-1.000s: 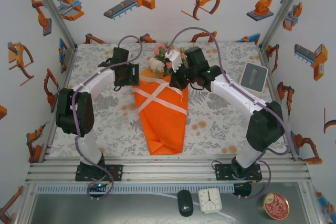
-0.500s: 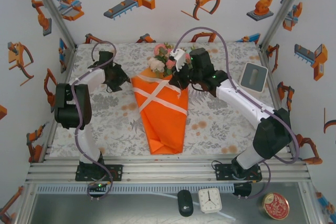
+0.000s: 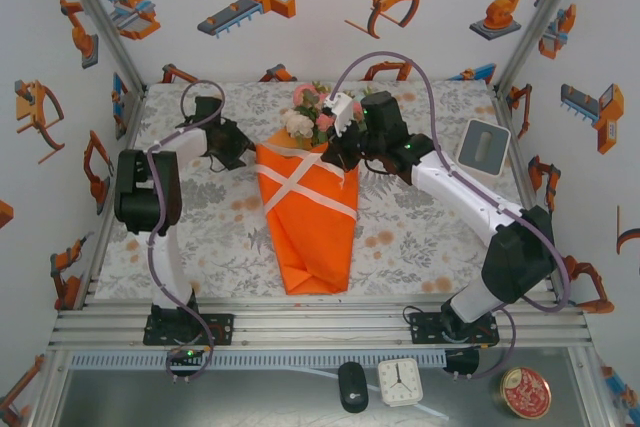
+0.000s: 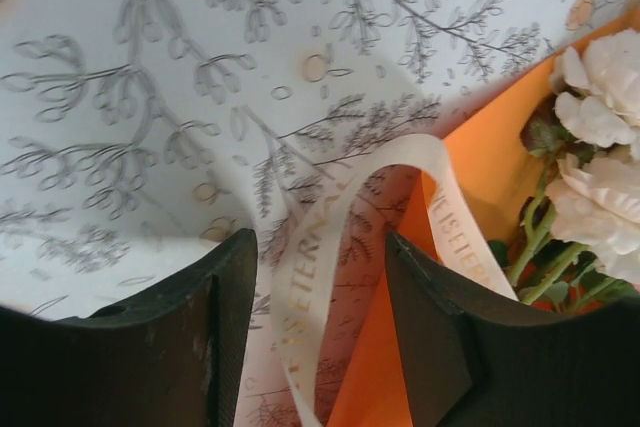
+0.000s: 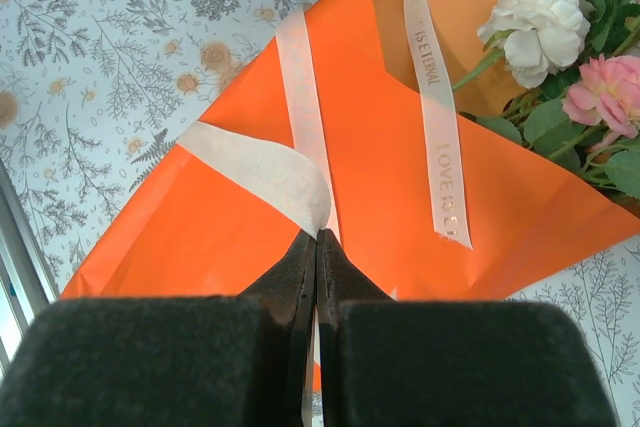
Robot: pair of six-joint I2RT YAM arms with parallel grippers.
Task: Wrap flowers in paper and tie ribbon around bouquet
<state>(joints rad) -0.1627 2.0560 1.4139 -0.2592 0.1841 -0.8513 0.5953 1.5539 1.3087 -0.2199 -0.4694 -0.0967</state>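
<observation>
The bouquet (image 3: pixel 305 217) lies mid-table, an orange paper cone with its point toward the arms. Pink and white flowers (image 3: pixel 310 117) stick out of its far end. A cream ribbon (image 3: pixel 300 182) crosses the cone. My left gripper (image 3: pixel 236 145) sits at the cone's upper left corner. In the left wrist view it is open (image 4: pixel 320 282), and a loop of ribbon (image 4: pixel 310 257) lies loose between the jaws beside the paper (image 4: pixel 490 157) and flowers (image 4: pixel 600 147). My right gripper (image 5: pixel 316 242) is shut on the ribbon (image 5: pixel 300 107) above the paper (image 5: pixel 380 177), near the flowers (image 5: pixel 545 7).
A white box-like device (image 3: pixel 484 147) stands at the table's right edge. Below the front rail lie a black mouse (image 3: pixel 352 387), a small clock (image 3: pixel 399 382) and a round red tin (image 3: pixel 525 392). Enclosure walls close off the left, right and back.
The left gripper pulled left away from the cone's corner, then came back part of the way. The right gripper shifted slightly up and to the right and has since held still.
</observation>
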